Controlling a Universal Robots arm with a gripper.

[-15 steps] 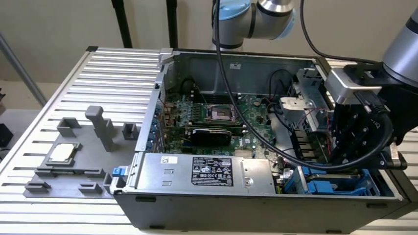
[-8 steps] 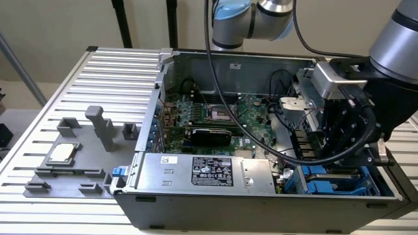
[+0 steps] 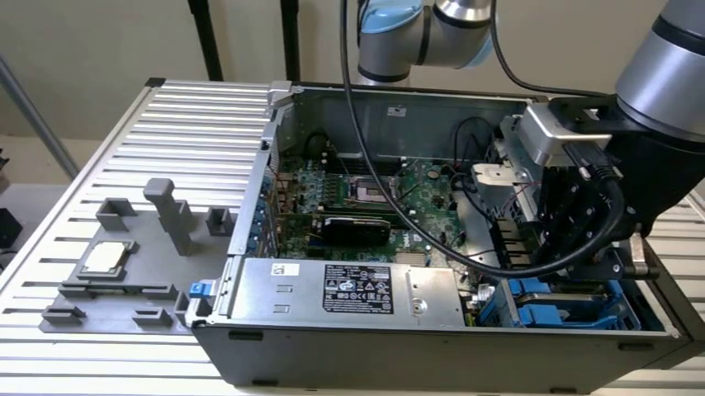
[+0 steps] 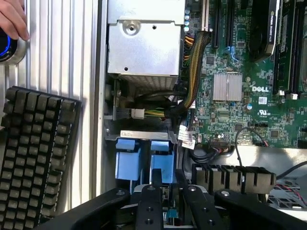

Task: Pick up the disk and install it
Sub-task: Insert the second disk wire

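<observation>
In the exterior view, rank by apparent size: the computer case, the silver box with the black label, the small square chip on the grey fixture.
Largest to smallest, as they look:
1. Case
2. Silver box
3. Chip
The gaps are wide, so nearness to the camera does not change the order.

A ribbed metal table (image 3: 132, 132) carries everything. The open computer case (image 3: 441, 346) sits directly beneath the pincer (image 4: 168, 189). A grey fixture plate (image 3: 121, 280) lies well off to one side; a black keyboard (image 4: 33, 158) lies beside the case.
</observation>
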